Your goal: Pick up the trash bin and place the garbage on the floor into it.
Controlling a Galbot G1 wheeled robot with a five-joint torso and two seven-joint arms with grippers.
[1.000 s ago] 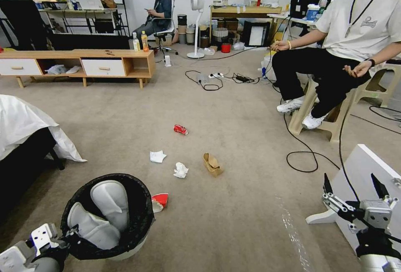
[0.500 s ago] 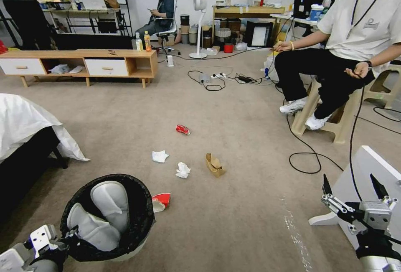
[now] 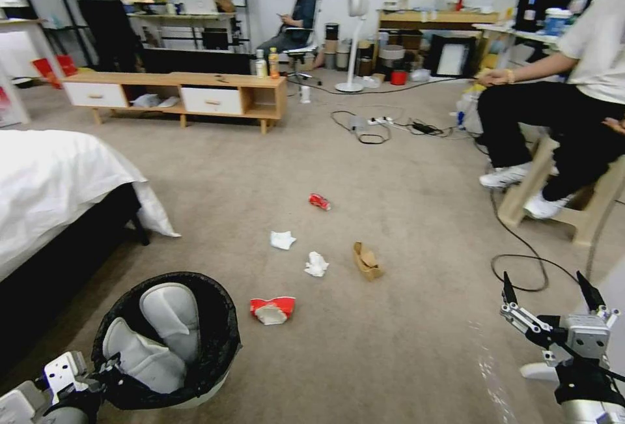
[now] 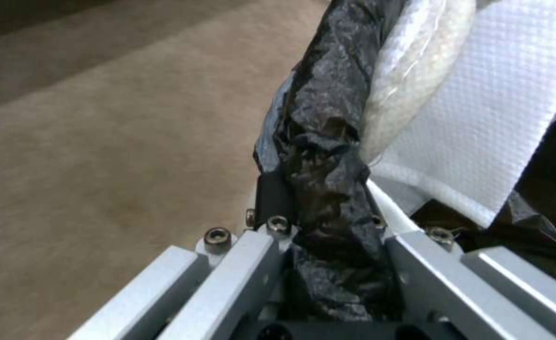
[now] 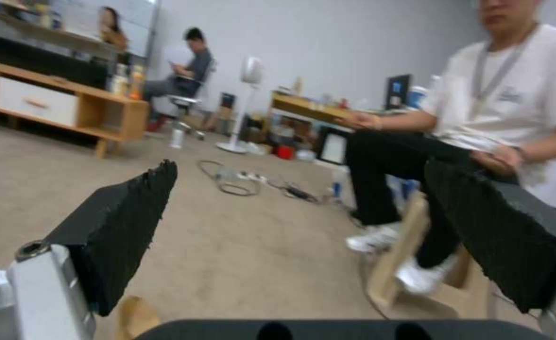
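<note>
White-sheeted bed (image 3: 45,183), wooden cabinet (image 3: 179,95), fan (image 3: 355,36)

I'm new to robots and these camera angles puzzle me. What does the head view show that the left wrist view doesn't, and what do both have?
Head view alone: the garbage on the floor, namely a can, two tissues, a paper bag and a cup, plus the open, empty right gripper.

Left wrist view alone: a close look at the left gripper clamping the black bag at the bin's rim.

Both: the bin, the white items inside it, and the carpet.
</note>
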